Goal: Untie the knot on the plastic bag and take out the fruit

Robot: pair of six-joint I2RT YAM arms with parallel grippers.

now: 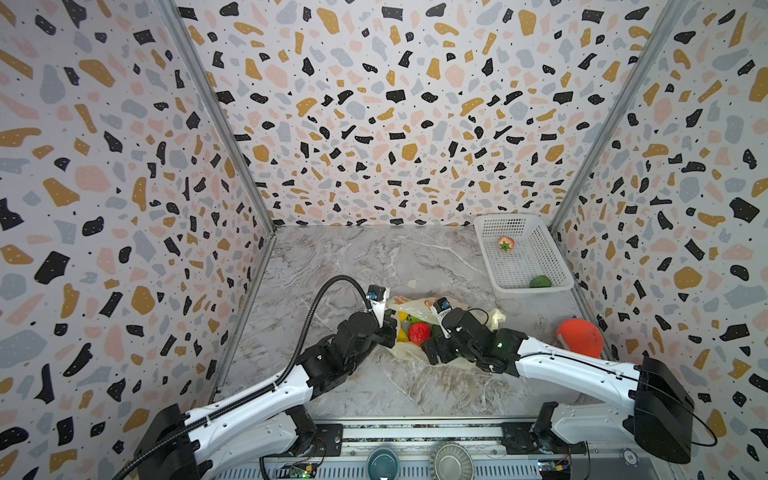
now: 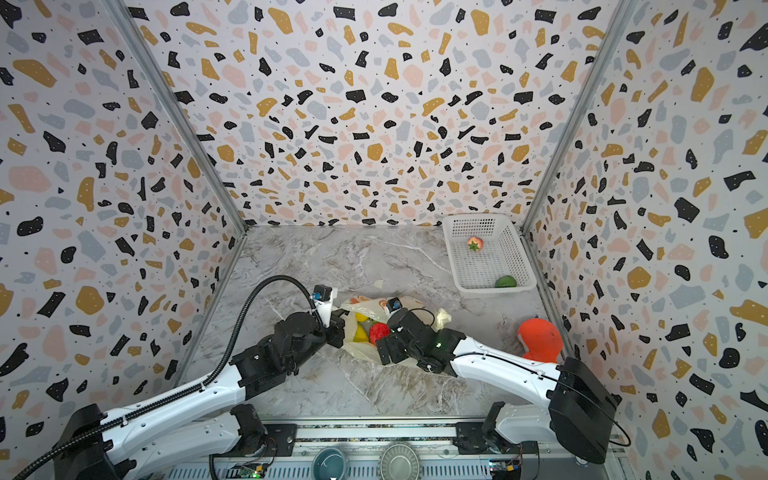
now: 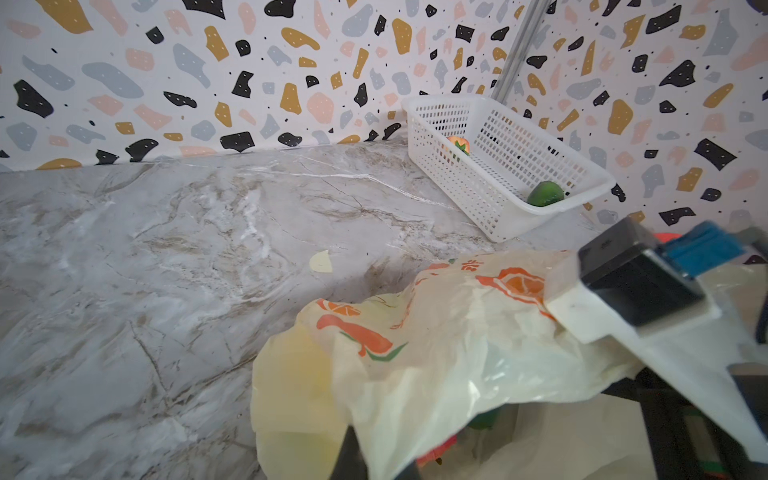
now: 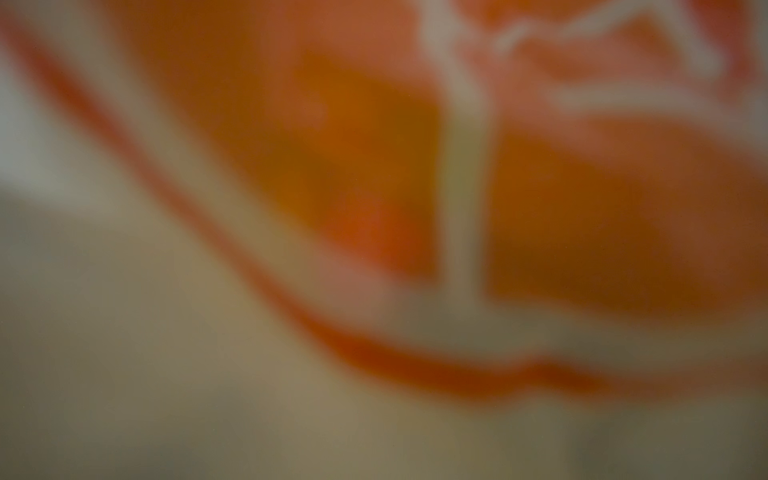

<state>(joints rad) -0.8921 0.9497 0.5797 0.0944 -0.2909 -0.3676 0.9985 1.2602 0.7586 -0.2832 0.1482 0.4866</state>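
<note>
While L gripper (image 1: 390, 328) sits closed, pinching plastic bag (image 1: 415, 307) rim at bag's 9 o'clock, R gripper (image 1: 431, 348) has jaws spread wide at bag's 5 o'clock, low by red fruit (image 1: 419, 332); contact w/ fruit: can't tell. R wrist cam: blurred orange print, film close against lens. Bag lies mid-surface (image 1: 332, 257), mouth agape, yellow fruit (image 1: 402, 332) inside next to red. Print: orange-slice logos (image 3: 515, 284); small orange characters (image 3: 469, 264) too small to read. White basket (image 1: 511, 226) at surface's 2 o'clock, two fruits in it.

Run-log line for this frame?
plastic bag: open | left gripper: shut on bag edge | right gripper: open at red fruit | basket: two fruits
</note>
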